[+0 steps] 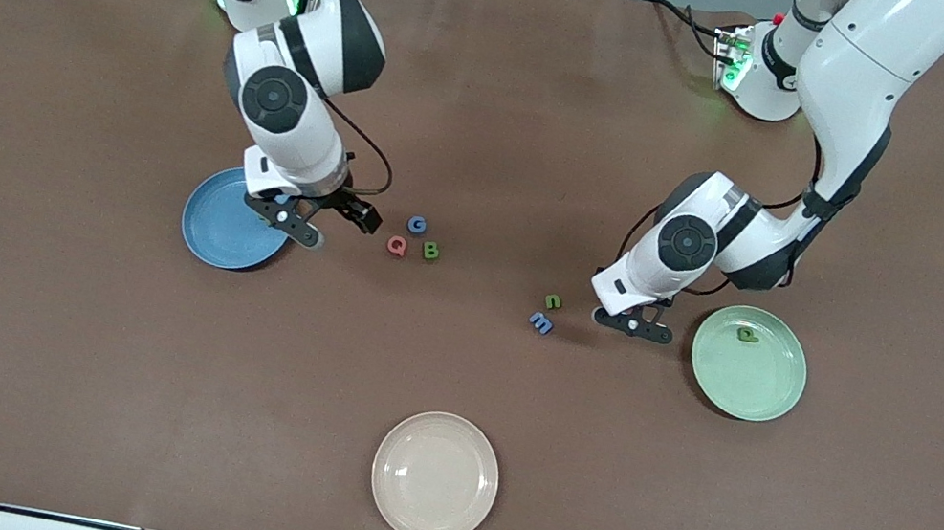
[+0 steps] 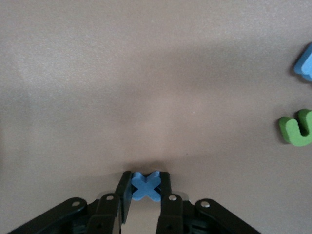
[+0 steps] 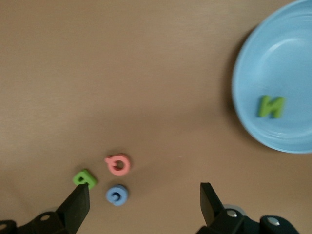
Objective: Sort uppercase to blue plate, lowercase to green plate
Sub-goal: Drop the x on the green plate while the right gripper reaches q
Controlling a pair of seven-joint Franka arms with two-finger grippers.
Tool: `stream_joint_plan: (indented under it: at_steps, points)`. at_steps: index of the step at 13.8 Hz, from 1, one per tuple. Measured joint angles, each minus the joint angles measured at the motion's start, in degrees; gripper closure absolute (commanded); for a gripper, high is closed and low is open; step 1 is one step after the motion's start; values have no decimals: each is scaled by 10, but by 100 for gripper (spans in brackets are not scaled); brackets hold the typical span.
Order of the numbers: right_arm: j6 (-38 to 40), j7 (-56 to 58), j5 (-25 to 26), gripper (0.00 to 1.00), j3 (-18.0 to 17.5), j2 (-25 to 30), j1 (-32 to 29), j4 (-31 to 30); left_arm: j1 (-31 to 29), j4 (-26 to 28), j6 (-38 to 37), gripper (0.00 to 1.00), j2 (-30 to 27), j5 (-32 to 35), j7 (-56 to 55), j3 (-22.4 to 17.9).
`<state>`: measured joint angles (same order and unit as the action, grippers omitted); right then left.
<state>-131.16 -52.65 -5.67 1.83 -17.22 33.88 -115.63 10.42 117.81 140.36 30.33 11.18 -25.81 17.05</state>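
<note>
My left gripper (image 1: 634, 325) is down at the table beside the green plate (image 1: 751, 392), shut on the blue x (image 2: 146, 185). Green n (image 1: 553, 302) and blue m (image 1: 541, 322) lie just beside it, toward the right arm's end. Green p (image 1: 747, 334) rests in the green plate. My right gripper (image 1: 324, 222) hangs open and holds nothing, over the table by the blue plate (image 1: 215, 234). Green N (image 3: 271, 106) lies in that plate, hidden by the arm in the front view. Blue G (image 1: 416, 224), pink Q (image 1: 397, 245) and green B (image 1: 430, 250) sit on the table close to the right gripper.
A beige plate (image 1: 435, 477) with nothing in it stands near the table's front edge, midway between the two arms' ends. The brown mat covers the whole table.
</note>
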Motion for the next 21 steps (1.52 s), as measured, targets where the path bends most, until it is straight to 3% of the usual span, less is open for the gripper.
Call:
stream_joint_plan:
  at_steps: [4,9,13,16,21]
  points:
    - [-63,-29,-3,0,0,-75,24,25,-18,-6,-52,97,-29,1,21,-2]
    - [-95,-90,-3,0,0,-120,37,36,-109,-2,-113,97,-82,2,142,-5]
    - [-115,-107,-3,0,0,-135,46,37,-186,4,-110,97,-84,7,234,-6]
    - [-121,-126,-3,1,0,-149,61,37,-226,4,-92,97,-76,55,252,-6]
    - [-121,-131,-3,4,2,-156,64,37,-231,4,-16,96,-36,74,256,-4]
